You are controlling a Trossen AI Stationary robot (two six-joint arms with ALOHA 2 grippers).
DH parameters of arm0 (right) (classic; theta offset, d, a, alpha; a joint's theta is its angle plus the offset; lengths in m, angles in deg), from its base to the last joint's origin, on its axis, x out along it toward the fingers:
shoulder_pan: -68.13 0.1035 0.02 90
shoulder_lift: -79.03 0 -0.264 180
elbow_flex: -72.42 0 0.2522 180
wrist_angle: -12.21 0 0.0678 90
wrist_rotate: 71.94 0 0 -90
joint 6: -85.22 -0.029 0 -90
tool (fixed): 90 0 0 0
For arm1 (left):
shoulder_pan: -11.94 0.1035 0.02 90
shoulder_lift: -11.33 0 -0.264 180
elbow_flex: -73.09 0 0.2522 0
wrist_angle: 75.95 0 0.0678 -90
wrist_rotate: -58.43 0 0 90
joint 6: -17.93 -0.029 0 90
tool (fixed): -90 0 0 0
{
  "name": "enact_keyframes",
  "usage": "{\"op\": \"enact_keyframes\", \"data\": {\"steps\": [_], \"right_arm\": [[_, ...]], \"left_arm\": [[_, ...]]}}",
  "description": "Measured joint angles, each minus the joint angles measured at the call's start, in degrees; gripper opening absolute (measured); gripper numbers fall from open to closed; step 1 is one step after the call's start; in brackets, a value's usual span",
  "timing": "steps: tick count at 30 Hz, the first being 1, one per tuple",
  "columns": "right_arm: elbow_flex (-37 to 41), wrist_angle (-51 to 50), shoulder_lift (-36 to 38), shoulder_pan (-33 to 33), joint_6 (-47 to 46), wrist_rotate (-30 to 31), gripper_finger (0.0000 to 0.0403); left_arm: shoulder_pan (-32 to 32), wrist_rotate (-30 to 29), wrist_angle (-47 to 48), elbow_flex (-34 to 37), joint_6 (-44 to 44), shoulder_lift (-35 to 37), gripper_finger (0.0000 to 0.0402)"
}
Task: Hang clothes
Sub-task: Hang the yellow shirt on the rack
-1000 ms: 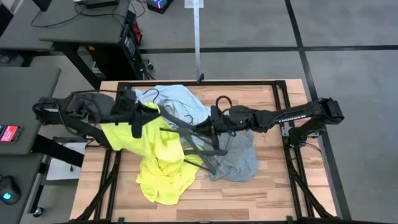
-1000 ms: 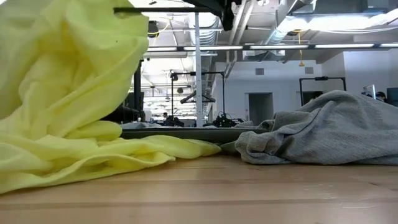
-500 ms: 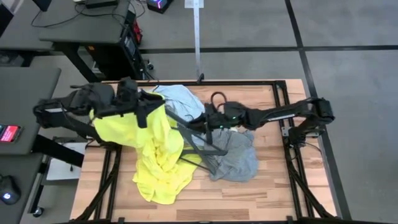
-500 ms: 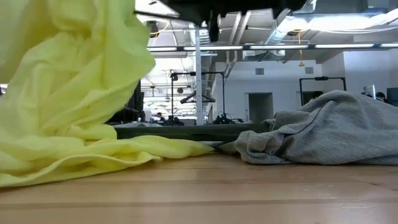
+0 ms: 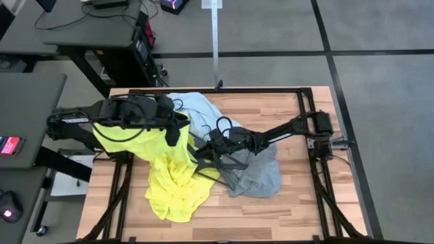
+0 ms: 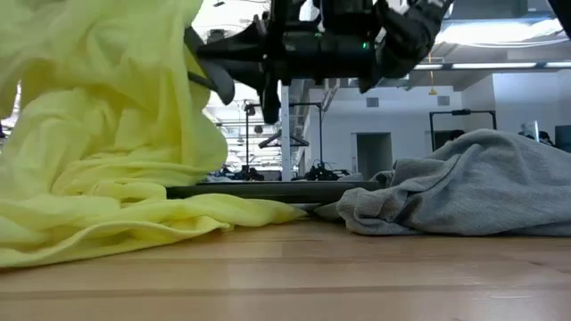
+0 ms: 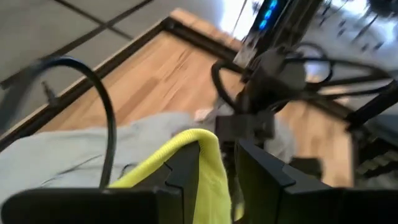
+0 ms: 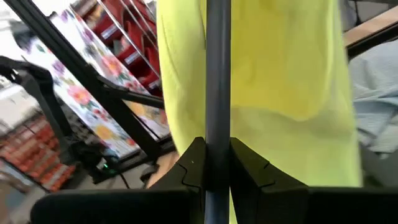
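Observation:
The neon-yellow T-shirt (image 5: 173, 179) hangs from my left gripper (image 5: 175, 132) at the table's left middle, and its lower part lies heaped on the table (image 6: 107, 223). My right gripper (image 5: 207, 144) is shut on a dark grey hanger (image 5: 220, 165) just right of the yellow shirt. In the low view the hanger (image 6: 210, 76) is up in the air beside the yellow cloth. The pale blue shirt (image 5: 198, 108) lies at the far middle. The grey T-shirt (image 5: 261, 173) lies on the table under my right arm. My left gripper pinches a folded edge of the yellow T-shirt (image 7: 202, 146) between its two fingers. The cloth hangs slack below the gripper, and the shirt's lower end (image 5: 169, 200) rests on the table. One layer or several, I cannot tell. My right gripper pinches a straight grey bar of the hanger (image 8: 217, 106) between its two fingers, coming level from the table's right. The bar runs on past the fingertips in front of the yellow cloth. The hanger is held off the table.
A black frame (image 5: 224, 90) runs around the wooden table top. A vertical pole (image 5: 215, 47) stands at the far edge. Bare wood (image 5: 298, 210) shows at the near right. Desks stand beyond the table's left side.
My left gripper has gone down a little and toward the table's right, still holding the upper part of the yellow T-shirt up while its lower part stays on the table. My right gripper has carried the hanger toward the table's left, up to the raised yellow cloth.

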Motion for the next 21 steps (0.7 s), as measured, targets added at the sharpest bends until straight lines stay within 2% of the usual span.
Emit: {"op": "enact_keyframes", "data": {"steps": [6,15,21], "right_arm": [[-0.6,1.17,-2.17,-0.14,-2.11,-0.84,0.0031],[-1.2,-0.62,-1.77,-1.22,-3.12,0.5,0.0127],[-1.13,-7.83,-1.8,-1.8,-2.71,0.12,0.0157]], "left_arm": [[0.62,0.19,6.37,0.01,1.07,-2.16,0.0087],[1.32,2.24,5.05,0.16,1.7,-2.36,0.0087],[1.25,2.09,5.38,0.13,1.39,-2.39,0.0087]]}}
